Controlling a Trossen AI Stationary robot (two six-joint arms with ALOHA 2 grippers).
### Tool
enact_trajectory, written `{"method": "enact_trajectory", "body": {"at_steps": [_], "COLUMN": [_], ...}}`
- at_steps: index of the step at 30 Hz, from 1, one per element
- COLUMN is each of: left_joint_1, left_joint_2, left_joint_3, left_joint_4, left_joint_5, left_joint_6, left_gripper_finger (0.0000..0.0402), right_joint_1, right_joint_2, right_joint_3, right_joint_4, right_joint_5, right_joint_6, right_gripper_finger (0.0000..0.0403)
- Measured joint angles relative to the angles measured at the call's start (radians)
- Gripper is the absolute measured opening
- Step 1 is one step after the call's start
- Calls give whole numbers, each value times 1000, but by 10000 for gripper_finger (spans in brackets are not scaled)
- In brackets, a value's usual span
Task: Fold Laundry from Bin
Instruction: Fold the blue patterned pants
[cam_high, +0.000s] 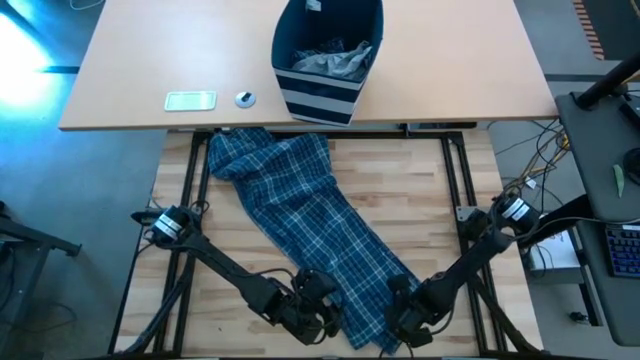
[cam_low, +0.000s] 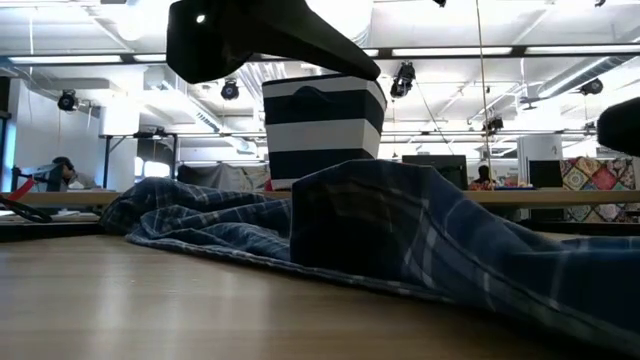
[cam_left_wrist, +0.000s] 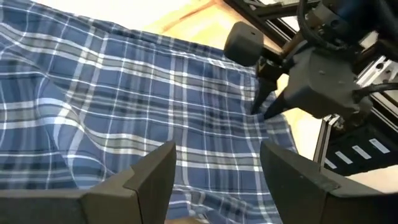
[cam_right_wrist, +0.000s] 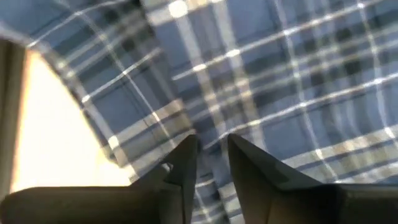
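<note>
A blue-and-white plaid garment (cam_high: 300, 215) lies spread in a long slanting strip on the wooden table, from far left to near right. Both grippers are at its near end. My left gripper (cam_left_wrist: 217, 168) stands part open well above the cloth, with plaid fabric showing between its fingers. My right gripper (cam_right_wrist: 211, 152) is down at the cloth's right-hand edge, its fingers nearly together on the fabric. The navy striped bin (cam_high: 325, 60) stands on the far table with grey cloth (cam_high: 335, 60) inside. My right gripper is at the plaid garment close to its right-hand edge (cam_right_wrist: 208, 134), near the garment's near end, its two fingers (cam_left_wrist: 264, 102) slightly apart. The fingers come steeply from above. The cloth lies on the table around them; whether they hold any of it, one layer or several, I cannot tell.
A pale flat rectangular object (cam_high: 190, 100) and a small round object (cam_high: 245, 98) lie on the far table left of the bin. Black frame rails (cam_high: 460, 180) run along both sides of the wooden table. Bare wood shows on either side of the garment.
</note>
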Motion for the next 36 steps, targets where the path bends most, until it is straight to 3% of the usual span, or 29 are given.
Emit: {"method": "enact_trajectory", "body": {"at_steps": [5,11,17,25,31,36], "left_joint_1": [0,-6,-5,-11,-11,-34], "left_joint_2": [-15,-67,-72,-72,-72,-71], "left_joint_3": [0,0,0,0,0,0], "left_joint_4": [-21,-63,-63,-29,-27,-44], "left_joint_5": [144,146,111,95,95,96], "left_joint_6": [27,60,73,151,179,341], "left_gripper_finger": [217,217,217,217,217,217], "right_joint_1": [0,-2,-2,-4,-4,-4], "right_joint_2": [0,-1,2,1,0,0], "right_joint_3": [28,4,-4,73,170,203], "right_joint_4": [-12,-41,-75,-112,-223,-280], "right_joint_5": [6,32,30,-6,-6,-3], "right_joint_6": [-22,-31,-22,-22,-26,-54], "right_gripper_finger": [136,147,113,20,13,13]}}
